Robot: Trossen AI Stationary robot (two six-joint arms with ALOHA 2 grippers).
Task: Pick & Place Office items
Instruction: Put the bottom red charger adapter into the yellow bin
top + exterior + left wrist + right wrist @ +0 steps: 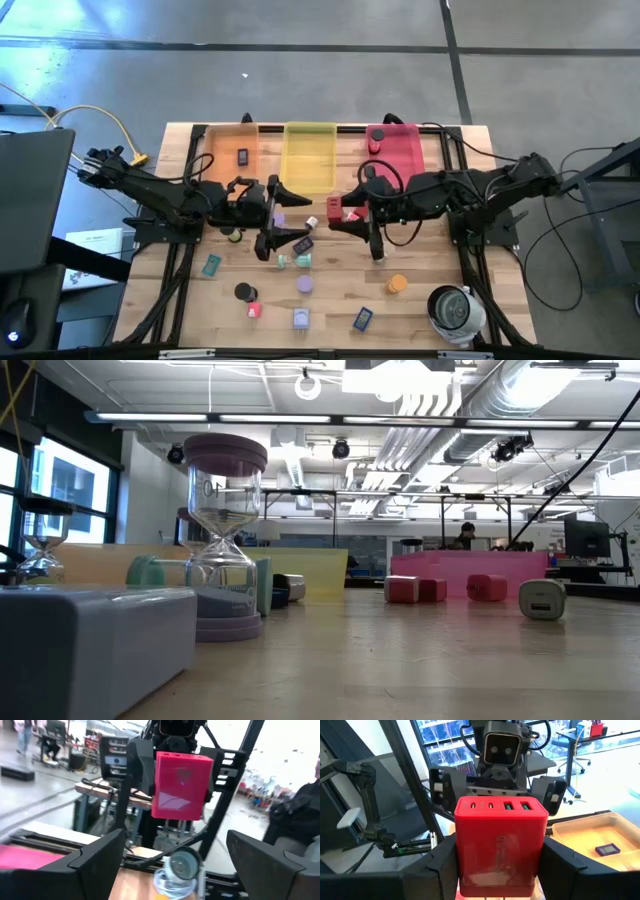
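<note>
Over table centre: right gripper (497, 865) clamps red USB charger block (499, 842); left gripper (175, 865) spread wide, empty, facing it.

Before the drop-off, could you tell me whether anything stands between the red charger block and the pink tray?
Nothing visible does. The right gripper holds the red charger block above mid-table, with the pink tray just beyond it. The open left gripper faces the block from the opposite side, off that path.
</note>
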